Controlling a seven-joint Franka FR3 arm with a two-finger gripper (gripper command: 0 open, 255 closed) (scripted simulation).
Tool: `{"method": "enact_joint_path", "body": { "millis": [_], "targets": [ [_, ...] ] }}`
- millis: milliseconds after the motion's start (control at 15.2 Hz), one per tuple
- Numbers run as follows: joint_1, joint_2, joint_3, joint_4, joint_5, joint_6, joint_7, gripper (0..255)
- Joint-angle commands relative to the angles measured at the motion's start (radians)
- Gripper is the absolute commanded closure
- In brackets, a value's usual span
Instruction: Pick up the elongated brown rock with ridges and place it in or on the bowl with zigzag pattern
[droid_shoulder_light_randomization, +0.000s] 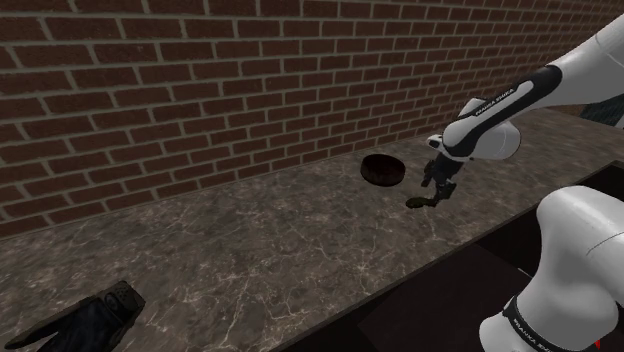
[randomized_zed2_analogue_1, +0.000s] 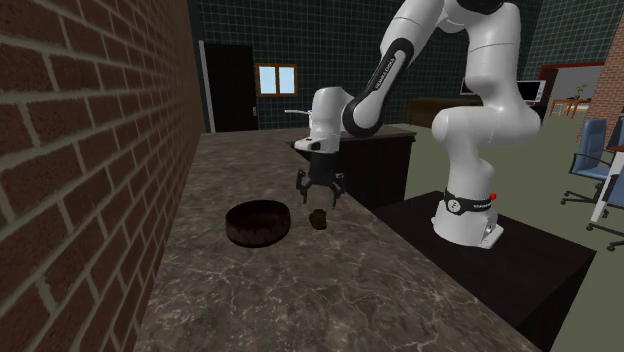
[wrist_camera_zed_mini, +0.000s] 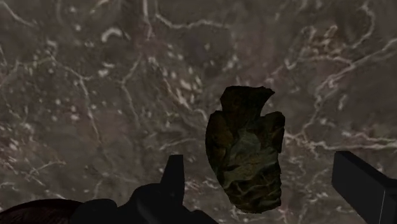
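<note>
Scanning the shoulder view left to right: a dark crumpled item (droid_shoulder_light_randomization: 92, 318) sits at lower left, can't tell what it is. Brick wall (droid_shoulder_light_randomization: 200, 80) runs across the top. The marbled dark tabletop (droid_shoulder_light_randomization: 250, 240) fills the middle. The bowl (droid_shoulder_light_randomization: 382, 170) is right of centre: dark, round and shallow, pattern not readable. The rock (droid_shoulder_light_randomization: 420, 201) lies on the tabletop just right of and below the bowl, near it but not touching. The jaws hang right over the rock, and the white arm (droid_shoulder_light_randomization: 590, 70) comes in from the right edge.

Second exterior view: brick wall (randomized_zed2_analogue_1: 80, 150) on the left, then bowl (randomized_zed2_analogue_1: 258, 222), then rock (randomized_zed2_analogue_1: 319, 218) at centre frame, close to the bowl with a gap between them. The jaws are above the rock, pointing down and spread. The black stand (randomized_zed2_analogue_1: 520, 260) is at right, with office chairs (randomized_zed2_analogue_1: 600, 160) at the far right edge.

Wrist view: bowl rim (wrist_camera_zed_mini: 38, 213) is at the lower-left corner. The rock (wrist_camera_zed_mini: 245, 153) is lumpy, brown-green, ridged and elongated. It sits between the two fingers (wrist_camera_zed_mini: 175, 175), nearer one than the other. The jaws are wide open, neither finger touches the rock, and nothing is held. The rock rests on the tabletop (wrist_camera_zed_mini: 95, 76).
</note>
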Motion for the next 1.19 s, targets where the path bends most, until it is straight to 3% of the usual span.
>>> {"method": "enact_joint_path", "body": {
  "millis": [0, 198, 396, 462, 924, 990, 1122],
  "targets": [
    [0.226, 0.009, -0.189, 0.045, 0.032, -0.039, -0.017, 0],
    [0.383, -0.036, -0.356, 0.046, -0.051, 0.001, 0.043, 0],
    [0.501, -0.081, -0.486, 0.051, -0.134, 0.038, 0.102, 0],
    [0.521, -0.09, -0.508, 0.052, -0.149, 0.045, 0.113, 0],
    [0.52, -0.09, -0.507, 0.052, -0.149, 0.045, 0.114, 0],
    [0.52, -0.09, -0.507, 0.052, -0.149, 0.045, 0.114, 255],
    [0.52, -0.09, -0.507, 0.052, -0.149, 0.045, 0.114, 255]
  ]
}}
